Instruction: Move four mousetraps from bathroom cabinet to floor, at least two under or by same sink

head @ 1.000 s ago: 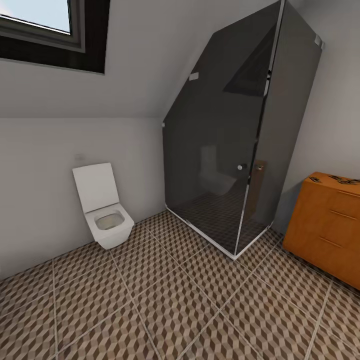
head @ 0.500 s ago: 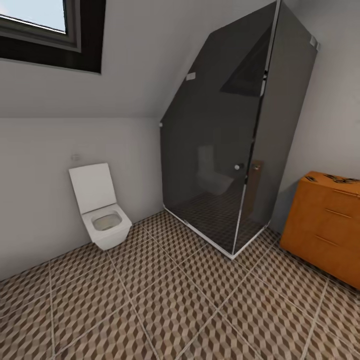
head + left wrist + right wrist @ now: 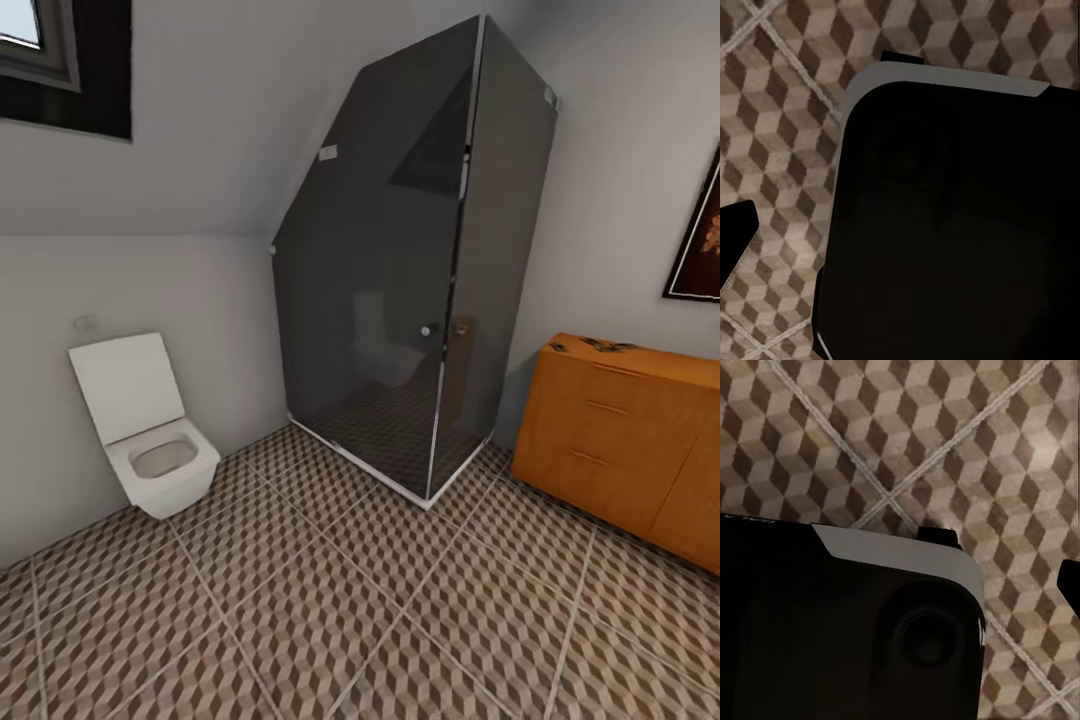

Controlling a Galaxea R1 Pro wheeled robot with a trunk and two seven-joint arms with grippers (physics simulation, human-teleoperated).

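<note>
Bathroom, cabinet in sight right of the shower.

Head view: cabinet (image 3: pixel 625 440) stands on the bathroom floor (image 3: pixel 330 610); small dark bits on the cabinet's top, possibly mousetraps (image 3: pixel 600 345). Wrist views: dark robot body over floor tiles; grip of either gripper cannot be told.

Wall-hung toilet (image 3: pixel 150 440); dark glass shower (image 3: pixel 410 270); framed picture (image 3: pixel 700 235)

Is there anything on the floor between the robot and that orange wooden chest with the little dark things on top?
Nothing visible: the cube-patterned tiled floor runs bare up to the orange-brown wooden chest. The dark glass shower cubicle stands to its left, off that path. The small dark pieces lie on top.
</note>
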